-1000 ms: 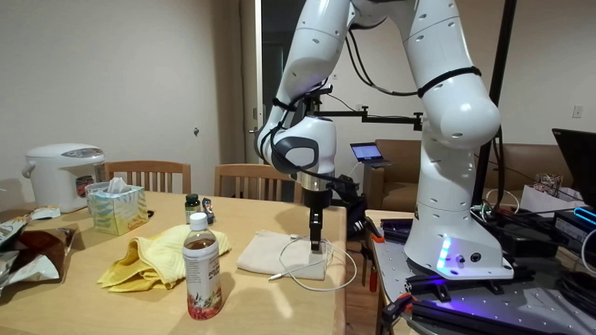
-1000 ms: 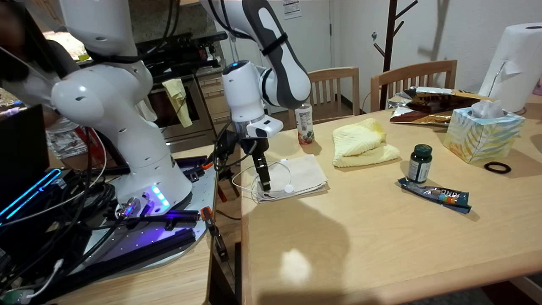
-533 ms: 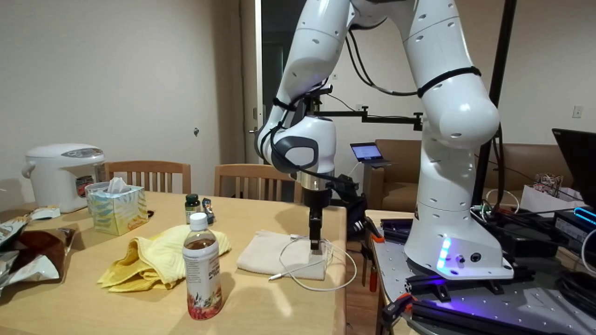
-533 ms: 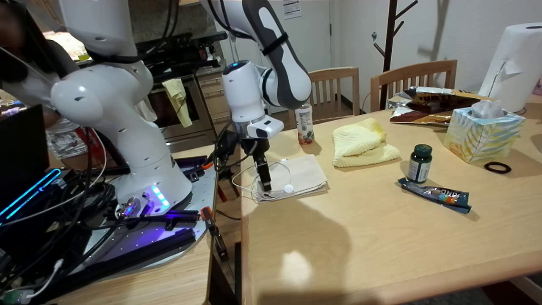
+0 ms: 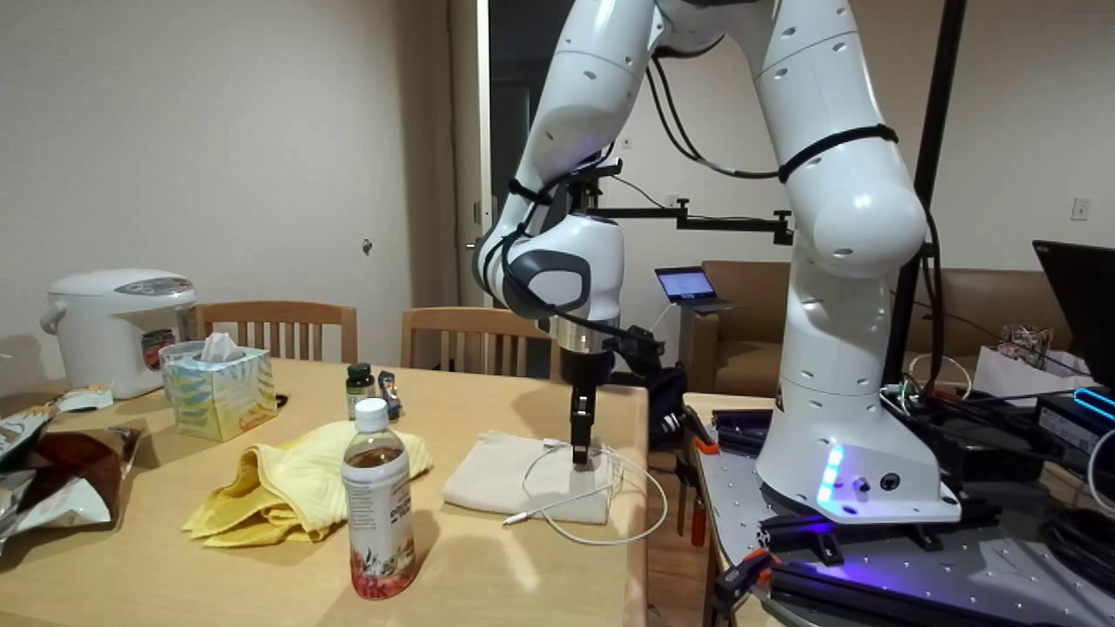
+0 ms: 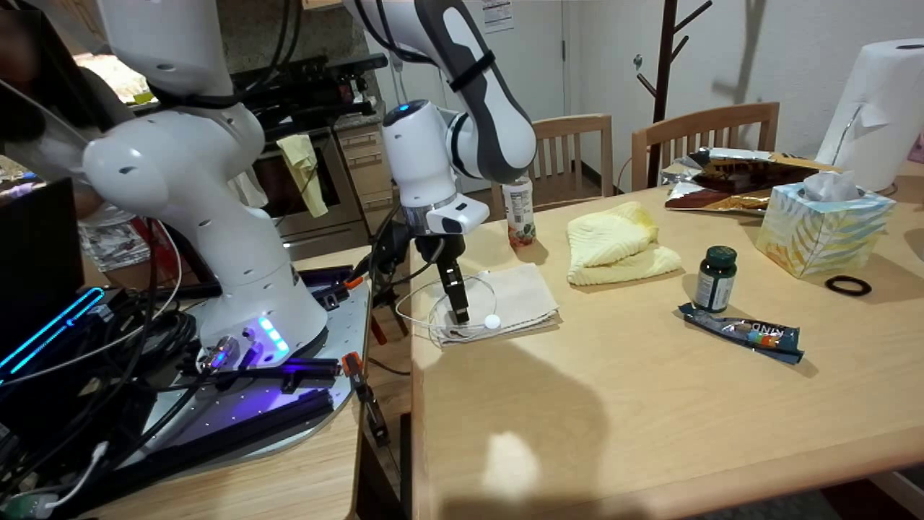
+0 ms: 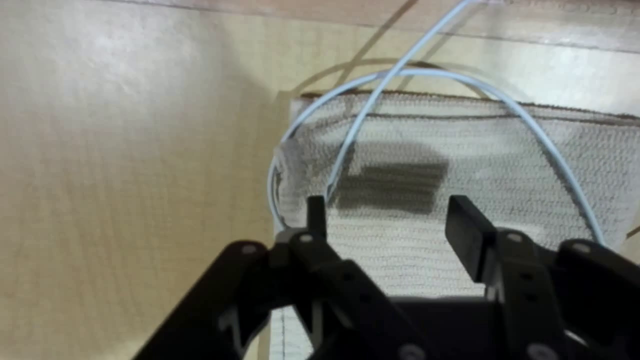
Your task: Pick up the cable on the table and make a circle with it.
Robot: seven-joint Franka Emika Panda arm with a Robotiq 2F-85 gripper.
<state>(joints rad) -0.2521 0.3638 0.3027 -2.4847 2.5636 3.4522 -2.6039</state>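
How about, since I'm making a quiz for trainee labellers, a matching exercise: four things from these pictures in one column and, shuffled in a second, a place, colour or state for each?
Column one
1. cable
2. gripper
3. drink bottle
4. tissue box

Column two
A. upright, white-capped
B. patterned in pale blue and yellow
C. black, jaws apart
D. whitish, looped, partly over the pale cloth

Right pairs: 1-D; 2-C; 3-A; 4-B
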